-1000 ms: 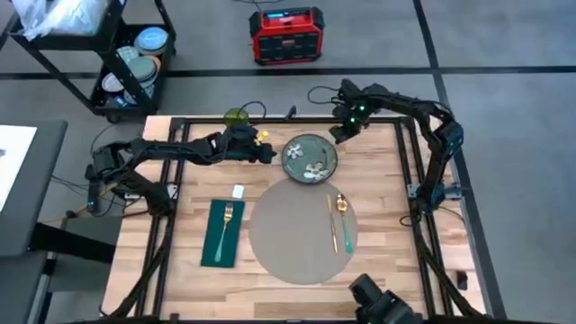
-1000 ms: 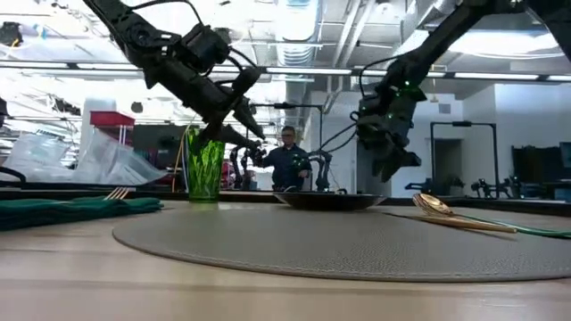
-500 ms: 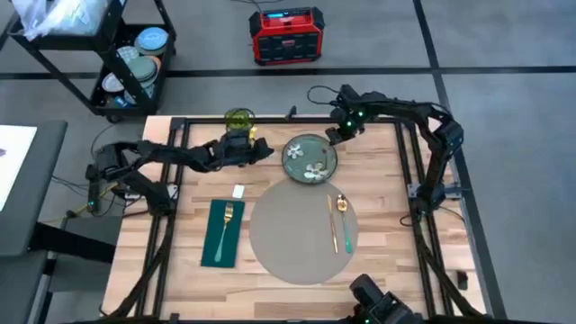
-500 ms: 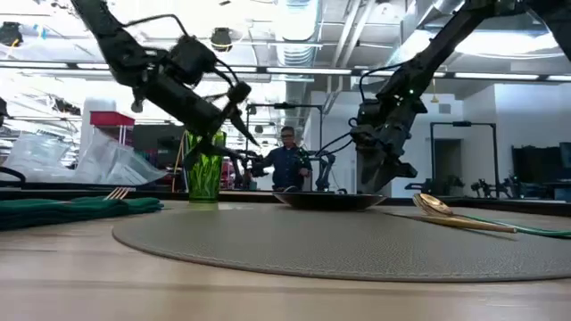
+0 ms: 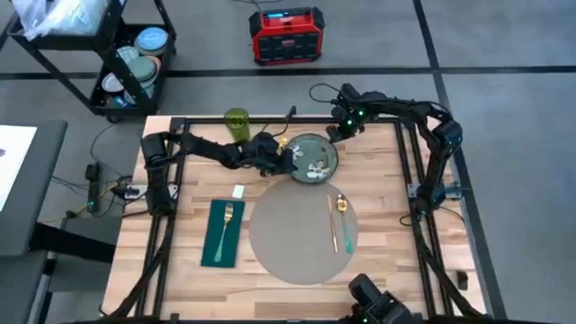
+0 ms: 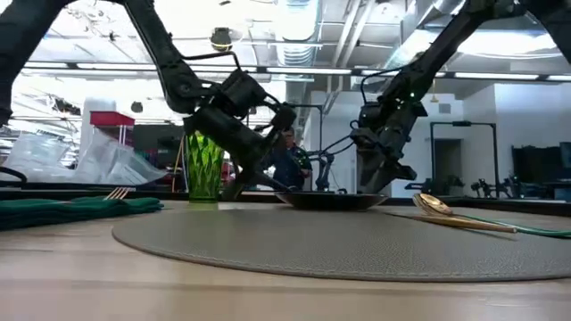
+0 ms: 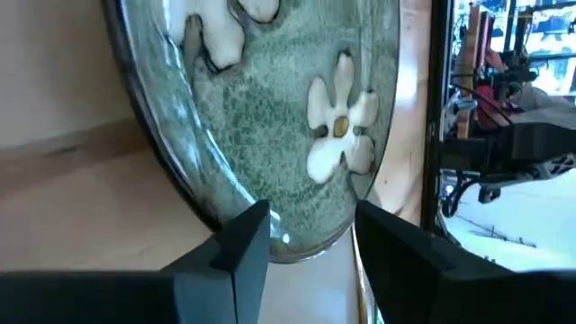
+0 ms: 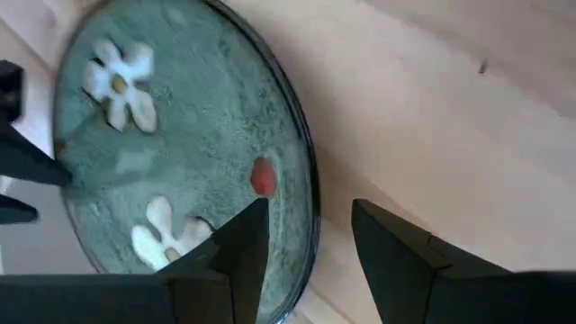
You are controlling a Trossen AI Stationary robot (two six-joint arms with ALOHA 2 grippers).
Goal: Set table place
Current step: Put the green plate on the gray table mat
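My left gripper (image 5: pixel 290 155) and right gripper (image 5: pixel 333 135) both sit open, holding nothing, at opposite rims of the green flowered plate (image 5: pixel 314 159), with the round mat (image 5: pixel 292 236) just in front of it on the table (image 5: pixel 378 207).

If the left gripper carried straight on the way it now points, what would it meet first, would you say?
Most likely the rim of the green floral plate: the left gripper is open, its fingers straddling the plate's near edge in the left wrist view. Depth is unclear, but nothing else shows between them.
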